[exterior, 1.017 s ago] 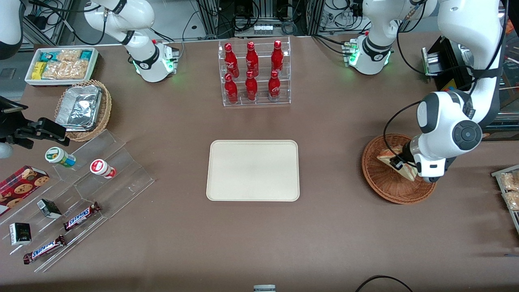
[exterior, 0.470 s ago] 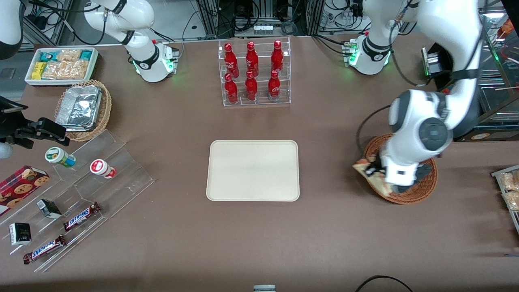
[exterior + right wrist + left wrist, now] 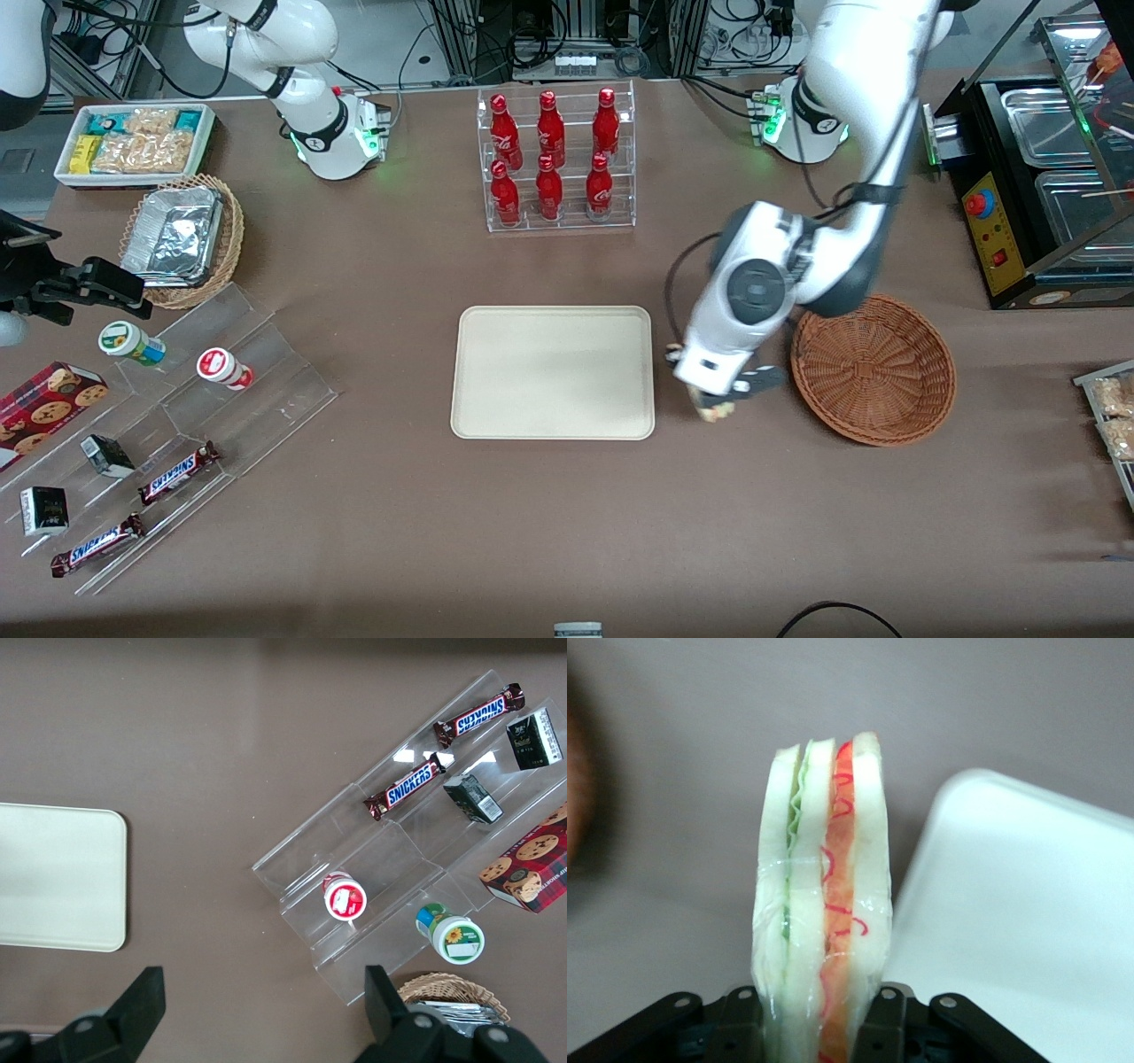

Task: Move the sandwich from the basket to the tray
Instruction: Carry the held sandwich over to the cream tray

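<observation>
The sandwich point(image 3: 822, 904) is off the bench and held upright in the left gripper point(image 3: 819, 1028), whose jaws are clamped on its two flat bread faces near the base of the wedge. In the front view the gripper point(image 3: 719, 403) hangs right of centre in the frame, between the empty basket point(image 3: 873, 368) and the tray point(image 3: 554, 372), just beside the tray's near edge, with only a scrap of the sandwich point(image 3: 716, 411) peeping out under the wrist. It looks light and soft: pale bread layers with a green stripe and a red stripe between them, wrapped in clear film that shows creases and a shiny band. That film is probably slippery, and the bread likely squashes under a hard pinch, so a moderate squeeze across the broad faces, low on the wedge as here, seems the sound hold; pinching the cut edge would risk splitting the layers. Standing tall in the jaws, it may topple on release unless it is lowered close to the tray first.
</observation>
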Controlling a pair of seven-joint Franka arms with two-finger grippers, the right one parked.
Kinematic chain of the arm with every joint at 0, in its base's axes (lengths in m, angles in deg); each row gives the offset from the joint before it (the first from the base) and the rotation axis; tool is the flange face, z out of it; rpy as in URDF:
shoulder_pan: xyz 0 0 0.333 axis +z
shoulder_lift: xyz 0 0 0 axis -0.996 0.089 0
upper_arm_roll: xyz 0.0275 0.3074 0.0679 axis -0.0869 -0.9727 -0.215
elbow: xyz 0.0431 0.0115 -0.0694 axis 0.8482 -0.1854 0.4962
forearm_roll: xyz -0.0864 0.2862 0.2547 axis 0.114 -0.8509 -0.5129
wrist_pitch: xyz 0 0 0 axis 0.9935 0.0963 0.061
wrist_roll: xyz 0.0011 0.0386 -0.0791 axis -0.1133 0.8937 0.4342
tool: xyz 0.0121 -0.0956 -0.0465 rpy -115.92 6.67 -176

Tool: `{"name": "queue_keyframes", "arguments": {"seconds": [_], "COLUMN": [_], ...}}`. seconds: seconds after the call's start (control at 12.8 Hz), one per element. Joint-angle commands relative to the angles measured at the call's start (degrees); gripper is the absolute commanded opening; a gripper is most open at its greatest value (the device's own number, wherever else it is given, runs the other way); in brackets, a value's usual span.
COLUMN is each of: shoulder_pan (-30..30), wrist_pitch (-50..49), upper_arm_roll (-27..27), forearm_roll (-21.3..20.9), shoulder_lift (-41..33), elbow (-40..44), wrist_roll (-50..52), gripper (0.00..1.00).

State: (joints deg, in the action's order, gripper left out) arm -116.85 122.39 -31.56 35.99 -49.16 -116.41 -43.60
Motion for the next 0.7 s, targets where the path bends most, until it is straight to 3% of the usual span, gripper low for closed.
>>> {"name": "queue_keyframes", "arguments": {"seconds": [0.0,0.63], "shoulder_pan": [-4.1,-5.5], "wrist_pitch": [-1.4,2.5], "upper_arm_roll": [-0.4,2.6], "forearm_roll": [1.7,1.8], "shoulder_lift": [5.0,12.3], "elbow": [6.9,10.0], "wrist_roll": [-3.9,-11.9], "gripper": [0.34,0.37]}}
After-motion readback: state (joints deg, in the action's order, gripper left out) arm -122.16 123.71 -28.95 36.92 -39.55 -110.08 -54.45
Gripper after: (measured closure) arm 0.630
